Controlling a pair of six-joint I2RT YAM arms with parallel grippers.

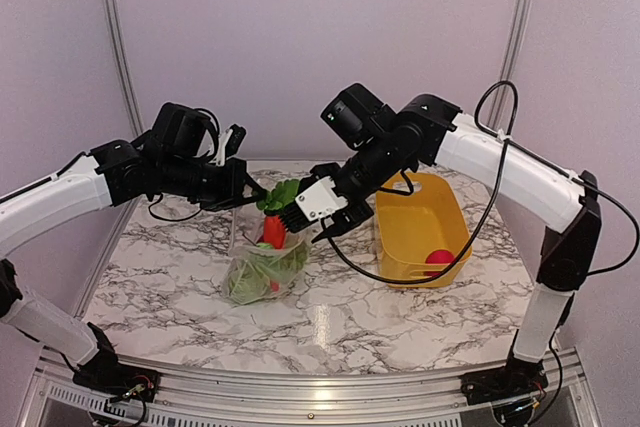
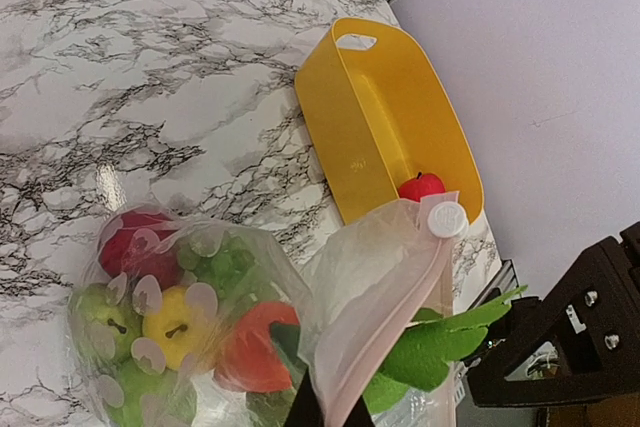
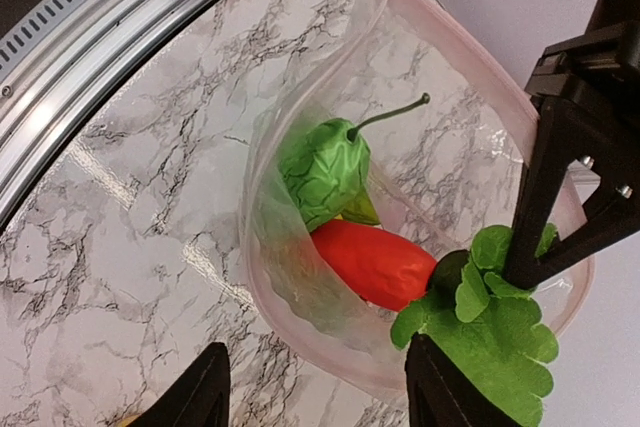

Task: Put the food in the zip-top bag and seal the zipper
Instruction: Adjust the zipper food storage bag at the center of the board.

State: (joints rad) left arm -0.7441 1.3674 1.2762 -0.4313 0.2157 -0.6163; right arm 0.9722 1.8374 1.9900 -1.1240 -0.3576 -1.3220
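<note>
The zip-top bag hangs from my left gripper, which is shut on its pale zipper strip by the white slider. Inside are a red apple, a green apple, a yellow fruit and grapes. A red vegetable with green leaves lies in the open mouth, its leaves over the rim. A crinkled green piece lies beside it. My right gripper is open just above the mouth, one finger against the leaves.
The yellow basket stands right of the bag and holds one red apple. It also shows in the left wrist view. The marble table ends at a metal rail in front.
</note>
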